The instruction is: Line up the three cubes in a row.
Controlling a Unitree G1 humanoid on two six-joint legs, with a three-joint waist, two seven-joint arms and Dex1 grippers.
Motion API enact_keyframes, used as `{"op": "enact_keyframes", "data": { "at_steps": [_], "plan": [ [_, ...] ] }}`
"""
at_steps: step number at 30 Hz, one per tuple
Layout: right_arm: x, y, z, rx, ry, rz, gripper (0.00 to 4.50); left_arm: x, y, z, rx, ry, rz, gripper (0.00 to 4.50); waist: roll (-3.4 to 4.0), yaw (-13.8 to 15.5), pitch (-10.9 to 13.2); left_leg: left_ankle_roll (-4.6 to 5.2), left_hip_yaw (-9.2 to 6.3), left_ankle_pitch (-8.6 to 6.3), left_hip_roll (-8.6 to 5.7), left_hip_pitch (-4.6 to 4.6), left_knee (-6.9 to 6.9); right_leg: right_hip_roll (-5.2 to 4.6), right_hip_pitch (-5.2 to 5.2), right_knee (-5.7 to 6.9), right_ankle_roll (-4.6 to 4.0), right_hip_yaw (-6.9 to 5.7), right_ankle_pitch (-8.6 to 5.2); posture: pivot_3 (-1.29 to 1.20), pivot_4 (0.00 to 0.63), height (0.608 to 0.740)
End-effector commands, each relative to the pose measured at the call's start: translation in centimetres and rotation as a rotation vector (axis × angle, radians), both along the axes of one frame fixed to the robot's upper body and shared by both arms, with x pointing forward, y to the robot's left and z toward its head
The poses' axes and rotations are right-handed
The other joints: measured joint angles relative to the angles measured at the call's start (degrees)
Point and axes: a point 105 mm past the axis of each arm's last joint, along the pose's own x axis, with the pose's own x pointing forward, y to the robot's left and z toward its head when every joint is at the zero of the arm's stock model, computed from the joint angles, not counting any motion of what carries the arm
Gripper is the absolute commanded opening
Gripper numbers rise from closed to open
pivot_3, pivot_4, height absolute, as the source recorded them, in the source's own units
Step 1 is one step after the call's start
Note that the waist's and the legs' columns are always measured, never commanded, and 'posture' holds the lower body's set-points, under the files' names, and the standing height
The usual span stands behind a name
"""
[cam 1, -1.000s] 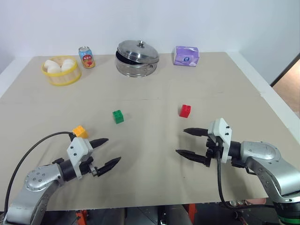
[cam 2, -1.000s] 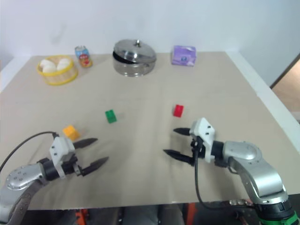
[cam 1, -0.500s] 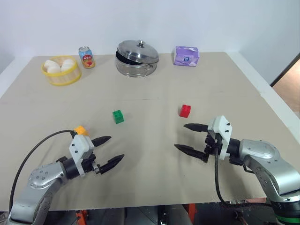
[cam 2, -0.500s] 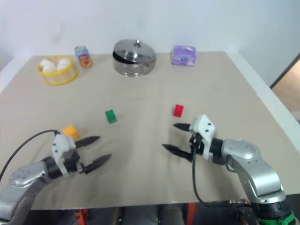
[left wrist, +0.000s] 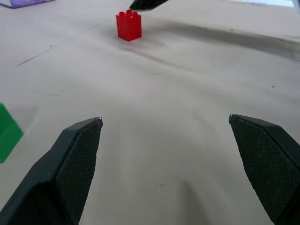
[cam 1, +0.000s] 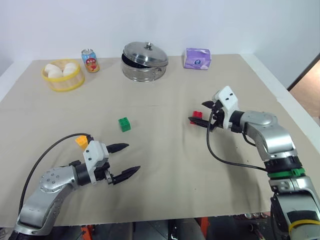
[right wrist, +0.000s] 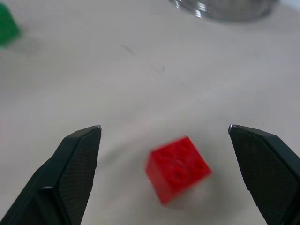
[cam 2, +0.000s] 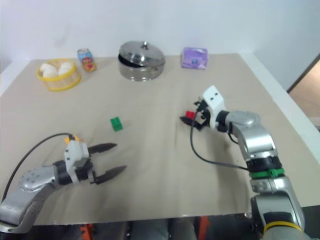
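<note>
Red cube (right wrist: 178,168) between open end effector (right wrist: 164,154) fingers

Bench (cam 1: 165,165) was plain beige. Cubes: red cube (cam 1: 198,114), green cube (cam 1: 124,124), orange-yellow cube (cam 1: 80,141). Pot (cam 1: 145,61) was shiny steel. Tissue pack (cam 1: 197,58) was purple with a white-blue label. Can (cam 1: 90,60) was red and yellow with a blue top band. Basket (cam 1: 61,76) was yellow, with white buns (cam 1: 62,71) inside. Both pincers had black fingers (left wrist: 77,154) with a cross-hatched texture and white housings.

red cube (cam 1: 197,114), green cube (cam 1: 124,124), orange-yellow cube (cam 1: 80,141), scattered apart
</note>
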Motion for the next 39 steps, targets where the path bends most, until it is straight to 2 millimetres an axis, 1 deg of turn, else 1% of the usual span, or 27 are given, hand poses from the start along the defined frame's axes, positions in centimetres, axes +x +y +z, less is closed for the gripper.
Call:
{"op": "enact_keyframes", "data": {
  "at_steps": [1, 7, 12, 17, 21, 28, 31, 35, 38, 39],
  "plan": [
    [1.2, 0.0, 1.0, -0.034, -0.037, 0.011, 4.5, -0.2, -0.2, 0.8, -0.007, -0.04, -0.019, 4.47, 0.0, 0.0, 0.0, 0.0, 0.05, 0.0, 0.02, 0.0, 0.0, 0.03, -0.03, 0.0, -0.01, 0.06, 0.04, 0.0, 0.15, 0.74],
    [2.5, 0.4, 0.8, -0.05, -0.009, 0.041, 4.5, -0.5, 0.0, 0.8, -0.009, -0.038, -0.011, 4.47, 0.0, 0.0, 0.0, 0.0, 0.15, 0.0, 0.21, 0.01, 0.01, 0.21, -0.11, 0.0, -0.12, 0.17, 0.14, 0.0, 0.15, 0.74],
    [2.2, 1.0, 0.1, -0.064, 0.049, 0.114, 4.5, -0.5, 0.3, 0.8, -0.008, -0.035, 0.007, 4.47, 0.0, 0.0, 0.0, 0.0, 0.19, 0.0, 0.42, 0.01, 0.01, 0.45, -0.17, 0.0, -0.28, 0.22, 0.24, 0.0, 0.15, 0.74],
    [2.2, 1.1, -0.8, -0.092, 0.071, 0.149, 4.5, -0.5, 0.3, 0.7, -0.012, -0.032, 0.017, 4.47, 0.01, 0.0, 0.0, 0.0, 0.19, 0.0, 0.63, 0.02, 0.01, 0.73, -0.29, 0.0, -0.46, 0.3, 0.33, 0.0, 0.15, 0.74],
    [2.7, 1.1, -1.5, -0.129, 0.078, 0.153, 4.5, -0.4, 0.2, 0.7, -0.014, -0.03, 0.019, 4.47, 0.01, 0.0, 0.0, 0.0, 0.23, 0.01, 0.74, 0.02, 0.01, 0.86, -0.36, 0.01, -0.57, 0.38, 0.41, 0.0, 0.15, 0.74],
    [3.6, 1.4, -1.1, -0.116, 0.064, 0.147, 4.5, -0.3, 0.0, 0.6, -0.011, -0.03, 0.025, 4.47, 0.01, -0.1, 0.0, 0.0, 0.4, 0.03, 0.83, 0.07, 0.01, 0.98, -0.44, 0.02, -0.75, 0.59, 0.48, 0.0, 0.15, 0.74],
    [3.8, 1.8, -0.9, -0.103, 0.059, 0.151, 3.67, -0.3, 0.0, 0.4, -0.011, -0.027, 0.03, 4.5, 0.01, -0.1, 0.0, 0.0, 0.56, 0.03, 0.86, 0.11, 0.01, 1.0, -0.46, 0.02, -0.69, 0.72, 0.52, 0.0, 0.15, 0.74],
    [3.8, 2.0, -1.0, -0.095, 0.06, 0.155, 2.26, -0.4, 0.1, 0.3, -0.01, -0.025, 0.036, 4.5, 0.01, -0.1, 0.0, 0.0, 0.65, 0.03, 0.86, 0.12, 0.01, 1.0, -0.47, 0.02, -0.62, 0.8, 0.56, 0.0, 0.15, 0.74],
    [3.7, 2.1, -1.1, -0.095, 0.06, 0.161, 1.31, -0.4, 0.3, 0.3, -0.008, -0.024, 0.042, 4.5, 0.01, -0.1, 0.0, 0.0, 0.68, 0.03, 0.87, 0.14, 0.01, 1.0, -0.49, 0.02, -0.64, 0.83, 0.57, 0.0, 0.15, 0.74],
    [3.7, 2.1, -1.1, -0.096, 0.059, 0.162, 1.3, -0.4, 0.4, 0.3, -0.009, -0.024, 0.043, 4.5, 0.01, -0.1, 0.0, 0.0, 0.68, 0.03, 0.87, 0.15, 0.01, 1.0, -0.49, 0.02, -0.66, 0.83, 0.56, 0.0, 0.15, 0.74]
  ]
}}
